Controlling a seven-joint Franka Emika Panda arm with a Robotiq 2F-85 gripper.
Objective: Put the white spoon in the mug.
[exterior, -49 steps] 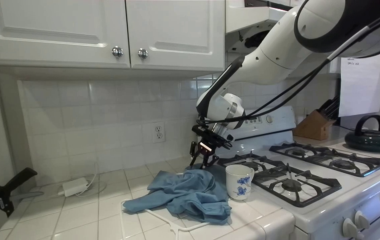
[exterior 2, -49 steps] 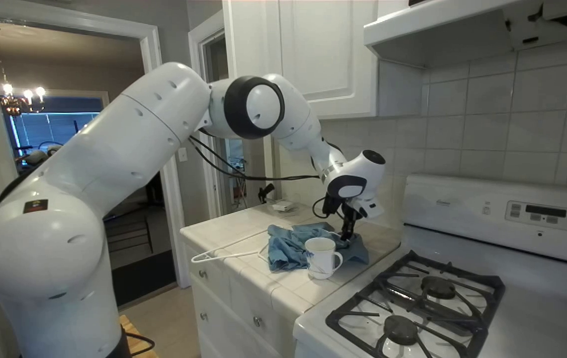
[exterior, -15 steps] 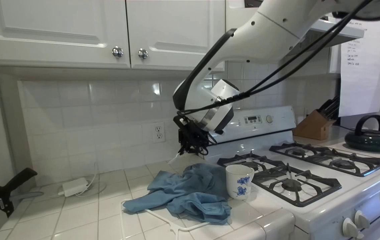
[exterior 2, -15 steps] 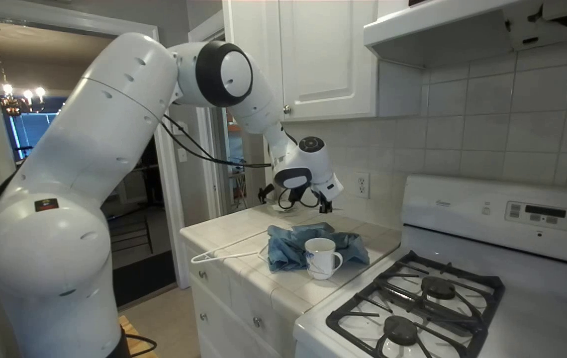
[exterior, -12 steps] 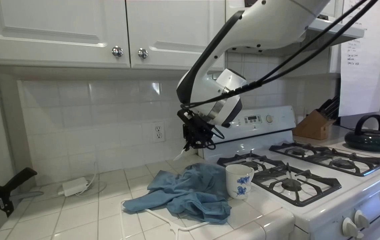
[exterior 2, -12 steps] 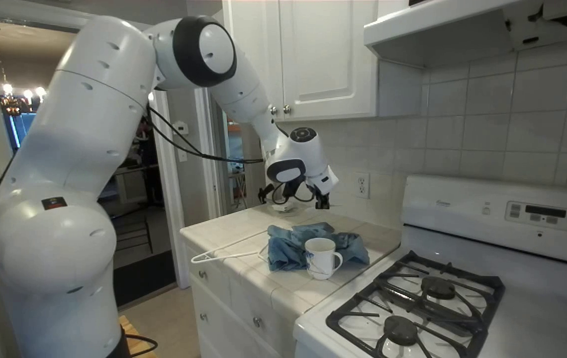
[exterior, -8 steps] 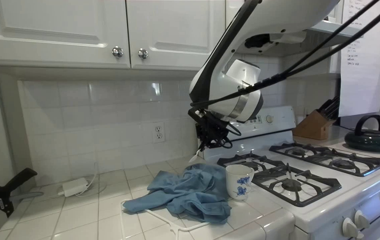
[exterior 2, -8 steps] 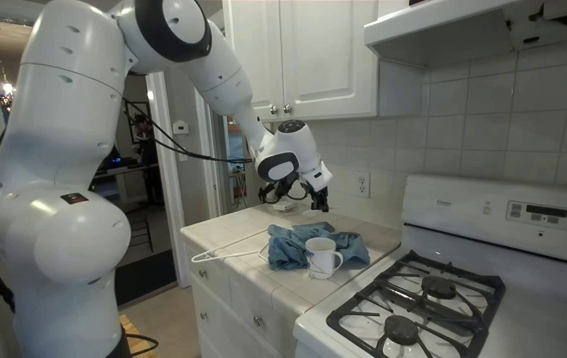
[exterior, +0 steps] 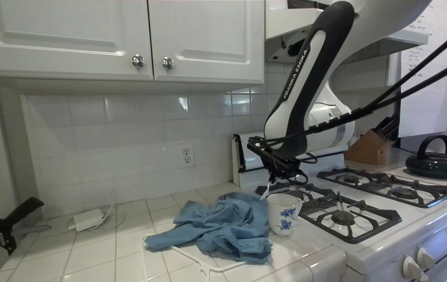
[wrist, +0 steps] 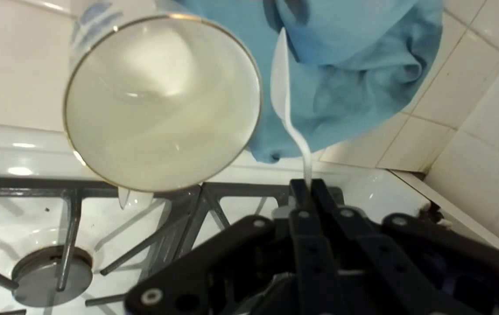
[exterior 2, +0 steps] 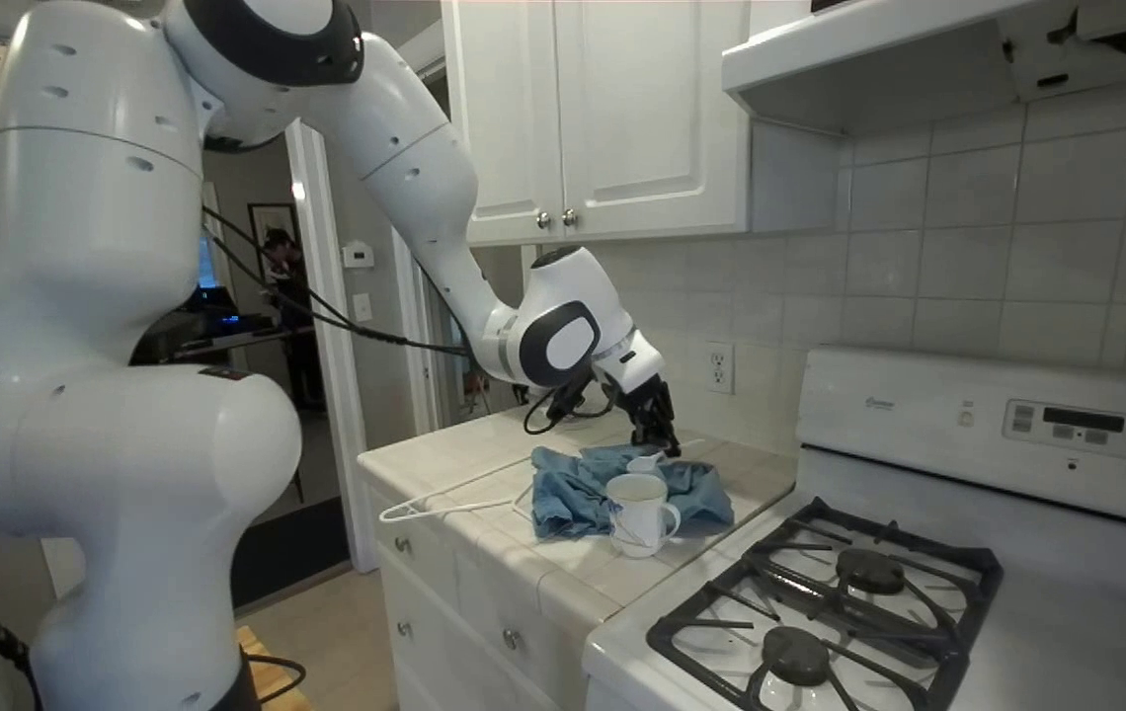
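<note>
White spoon (wrist: 281,85) near upright mug (exterior: 283,214)

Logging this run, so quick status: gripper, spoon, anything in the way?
Gripper shut on spoon. Spoon not yet in mug; beside it, over blue cloth. Nothing seen across the mug's mouth.

Arm (exterior 2: 128,415) cropped, paper txt (exterior: 414,59) — prob. illegible

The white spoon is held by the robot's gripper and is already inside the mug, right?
Not inside: the wrist view shows the white spoon outside the mug, next to its rim, with blue cloth behind it. It is indeed held by the robot's gripper.
</note>
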